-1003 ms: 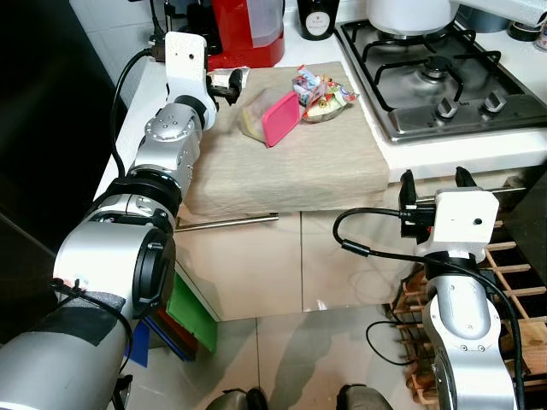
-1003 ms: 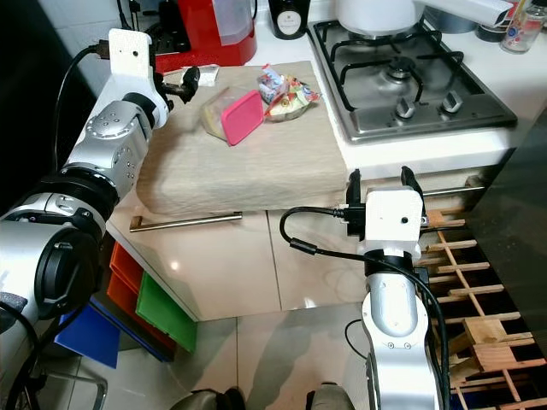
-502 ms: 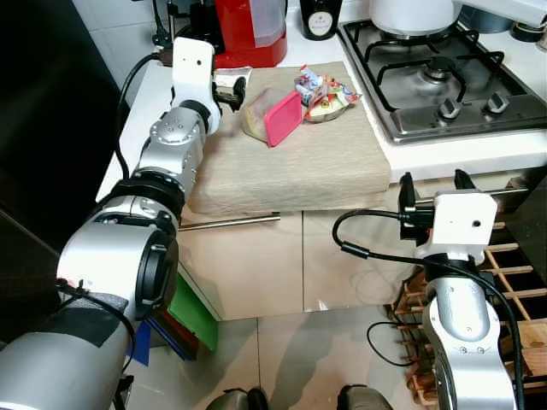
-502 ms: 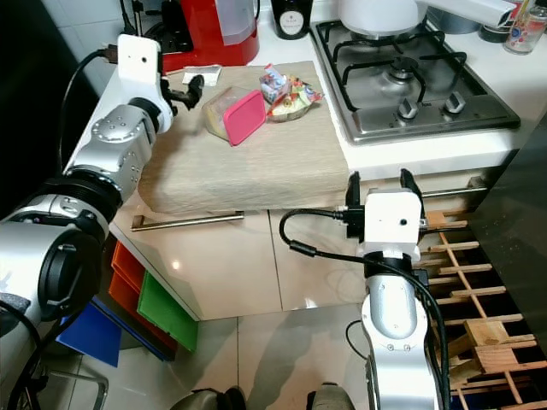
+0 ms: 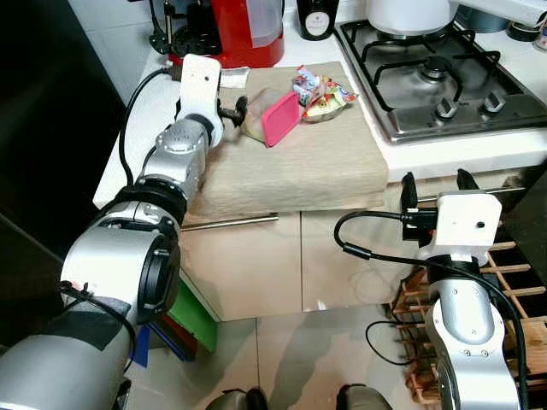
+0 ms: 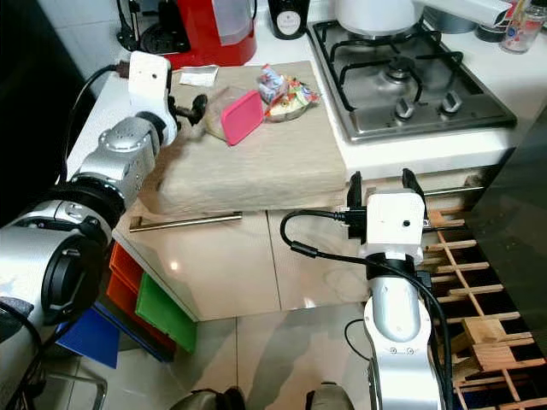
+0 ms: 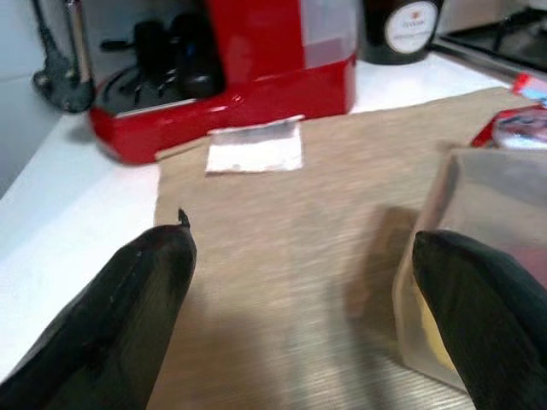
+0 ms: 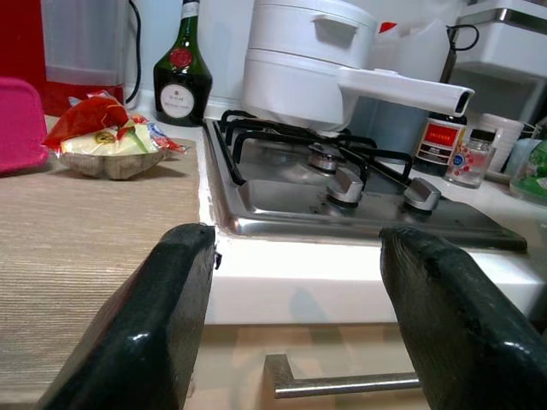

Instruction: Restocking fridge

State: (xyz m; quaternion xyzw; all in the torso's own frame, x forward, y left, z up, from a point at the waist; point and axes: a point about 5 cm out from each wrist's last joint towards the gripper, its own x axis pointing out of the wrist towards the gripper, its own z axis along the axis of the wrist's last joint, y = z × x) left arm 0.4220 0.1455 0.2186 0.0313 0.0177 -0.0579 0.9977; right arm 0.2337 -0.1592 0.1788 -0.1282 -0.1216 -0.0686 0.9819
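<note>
Where the white worktop runs along the wall, a steel gas hob is set into its right end, and a beige woven mat is spread over the middle, reaching to the front edge. A red coffee machine is stood at the back edge behind the mat, with a dark green bottle bearing a white label beside it toward the hob. A white lidded saucepan is seen on the rear burners of the hob.

Near the back edge of the mat a clear plastic food container with a pink lid is tilted, its pink lid facing the front. Just beside it, toward the hob, a small tray of food in a red and clear wrapper is laid. A small white paper slip is seen at the back left corner of the mat, before the coffee machine.

The left claw is held low over the mat with its black fingers spread wide; the clear container is found right beside one finger, and no contact can be made out. The right claw is held before the worktop's front edge, below the hob, its fingers likewise wide apart and nothing between them.
</note>
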